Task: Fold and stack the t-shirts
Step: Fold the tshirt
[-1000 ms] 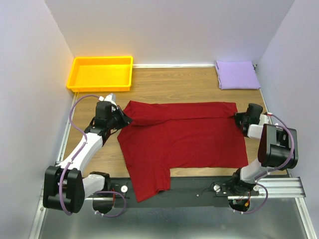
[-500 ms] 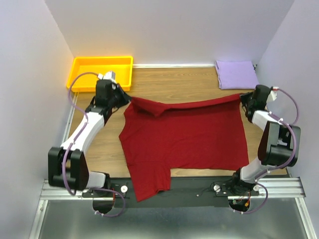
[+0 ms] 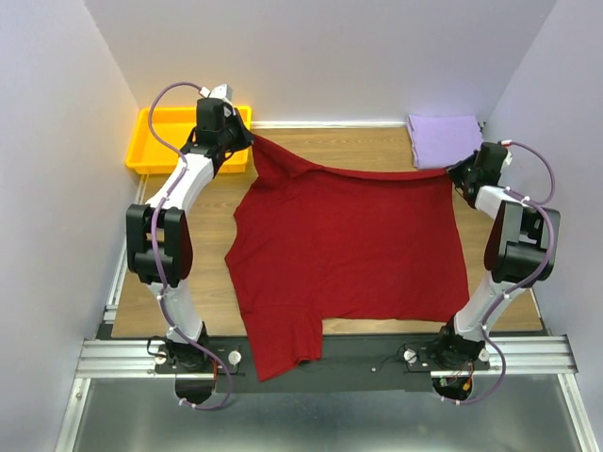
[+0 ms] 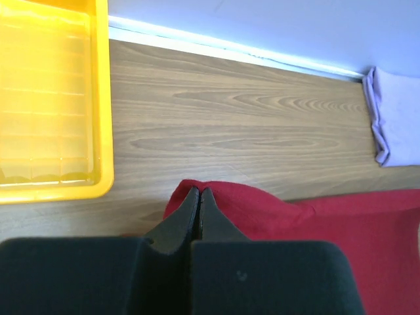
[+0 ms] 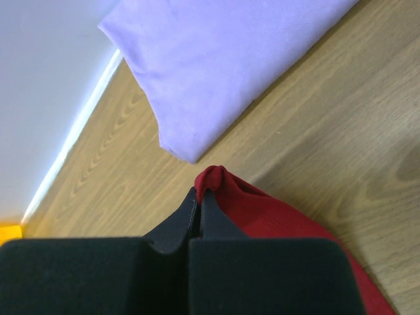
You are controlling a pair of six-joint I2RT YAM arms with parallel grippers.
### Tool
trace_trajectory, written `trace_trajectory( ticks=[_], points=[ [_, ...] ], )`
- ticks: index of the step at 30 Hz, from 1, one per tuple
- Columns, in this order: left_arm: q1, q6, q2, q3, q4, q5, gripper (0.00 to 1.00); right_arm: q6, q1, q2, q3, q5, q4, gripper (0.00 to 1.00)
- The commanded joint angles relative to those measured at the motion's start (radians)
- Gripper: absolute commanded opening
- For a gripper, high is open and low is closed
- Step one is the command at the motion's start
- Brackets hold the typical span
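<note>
The deep red t-shirt (image 3: 349,250) lies spread on the wooden table, one sleeve hanging over the near edge. My left gripper (image 3: 252,139) is shut on its far left corner (image 4: 216,197), lifted beside the tray. My right gripper (image 3: 454,172) is shut on its far right corner (image 5: 220,187), just in front of the lavender t-shirt (image 3: 448,140). That shirt lies folded at the far right corner and also shows in the right wrist view (image 5: 223,59) and the left wrist view (image 4: 394,118).
A yellow-orange plastic tray (image 3: 155,151) sits at the far left by the wall, also in the left wrist view (image 4: 52,98). Walls close in on the left, back and right. A metal rail (image 3: 377,353) runs along the near edge.
Both grippers have carried the red shirt's far edge away from the arm bases toward the back wall, unfolding the doubled-over strip and stretching the shirt out.
</note>
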Motion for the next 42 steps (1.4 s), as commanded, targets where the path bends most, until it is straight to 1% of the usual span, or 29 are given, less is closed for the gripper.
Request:
trace_trajectory(
  ticks=[1, 6, 9, 12, 15, 16, 19, 23, 24, 29, 30, 35, 42],
  points=[
    [0.007, 0.061, 0.01, 0.037, -0.011, 0.036, 0.0, -0.063, -0.008, 0.009, 0.036, -0.023, -0.046, 0.01],
    [0.007, 0.07, -0.057, -0.018, -0.039, 0.045, 0.0, -0.097, -0.008, -0.041, 0.009, 0.014, -0.089, 0.01],
    [0.007, 0.067, -0.114, -0.066, -0.088, 0.024, 0.0, -0.104, -0.009, -0.091, -0.034, 0.043, -0.112, 0.01],
    [0.007, 0.035, -0.181, -0.13, -0.128, 0.007, 0.0, -0.117, -0.009, -0.133, -0.075, 0.066, -0.138, 0.01],
    [0.007, 0.003, -0.259, -0.242, -0.139, 0.01, 0.0, -0.126, -0.013, -0.168, -0.123, 0.074, -0.16, 0.01],
    [0.007, -0.002, -0.298, -0.265, -0.139, 0.016, 0.0, -0.127, -0.013, -0.177, -0.137, 0.1, -0.166, 0.01],
    [0.007, -0.014, -0.364, -0.353, -0.131, 0.038, 0.0, -0.131, -0.016, -0.2, -0.181, 0.115, -0.178, 0.01],
    [0.007, -0.006, -0.407, -0.445, -0.143, 0.079, 0.0, -0.129, -0.02, -0.214, -0.221, 0.144, -0.204, 0.01],
    [0.006, -0.008, -0.417, -0.487, -0.142, 0.091, 0.0, -0.124, -0.022, -0.22, -0.235, 0.153, -0.213, 0.01],
    [0.003, -0.029, -0.497, -0.616, -0.12, 0.111, 0.0, -0.138, -0.023, -0.225, -0.26, 0.175, -0.227, 0.01],
    [0.003, -0.029, -0.497, -0.63, -0.12, 0.111, 0.0, -0.143, -0.023, -0.225, -0.263, 0.18, -0.254, 0.01],
    [-0.002, -0.026, -0.546, -0.686, -0.117, 0.098, 0.0, -0.147, -0.023, -0.22, -0.279, 0.18, -0.273, 0.01],
    [-0.004, -0.026, -0.519, -0.741, -0.088, 0.105, 0.0, -0.167, -0.023, -0.16, -0.286, 0.192, -0.29, 0.01]
  ],
)
